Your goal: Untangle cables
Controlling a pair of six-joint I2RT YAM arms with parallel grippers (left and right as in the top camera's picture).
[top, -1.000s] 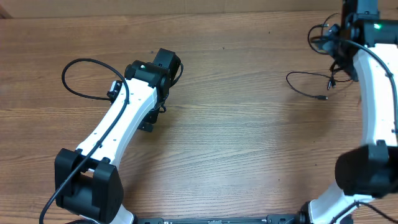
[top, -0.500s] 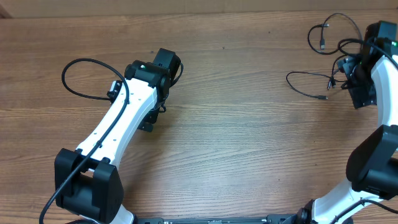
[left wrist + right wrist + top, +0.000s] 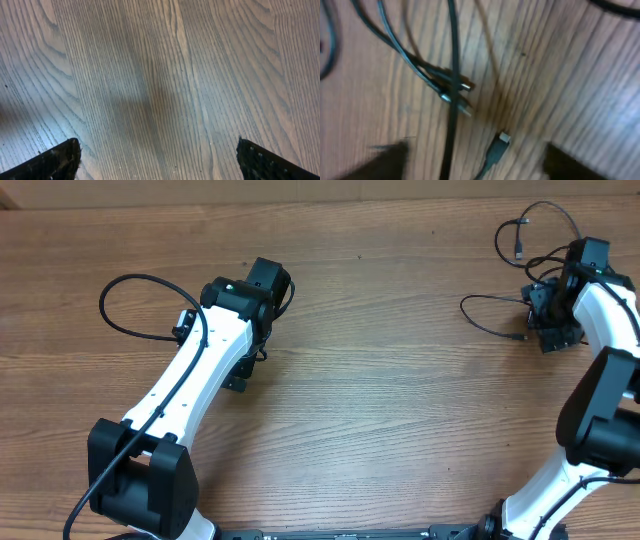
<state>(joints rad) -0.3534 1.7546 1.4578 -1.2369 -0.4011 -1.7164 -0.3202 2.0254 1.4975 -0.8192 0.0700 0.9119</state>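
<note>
- the table (image 3: 400, 430) is bare wood grain across the whole overhead view; its far edge runs along the top of the picture; the widest open stretch lies in the middle, between the two arms
- the left arm (image 3: 190, 380) reaches diagonally up from the near left corner; its own thick black cable (image 3: 102, 305) loops out to its left, over the wood, well short of any edge
- the right arm (image 3: 610, 330) stands along the right border of the view, wrist bent in toward the far right corner
- the left gripper (image 3: 157, 160) hangs over empty wood; jaws spread wide, nothing between them
- the right gripper (image 3: 477, 160) sits low over the strands; the picture is blurred, but the fingers (image 3: 385, 160) show well apart, gripping nothing, with two cords running between them
- the cables (image 3: 497, 333) lie in the far right corner, near the far edge; one loop arches toward that edge, one loose strand curves left into open table, and the rest bunches just beside the right wrist
- three small plug ends (image 3: 465, 107) lie close together under the right wrist; two side by side, a paler one (image 3: 504, 136) apart
</note>
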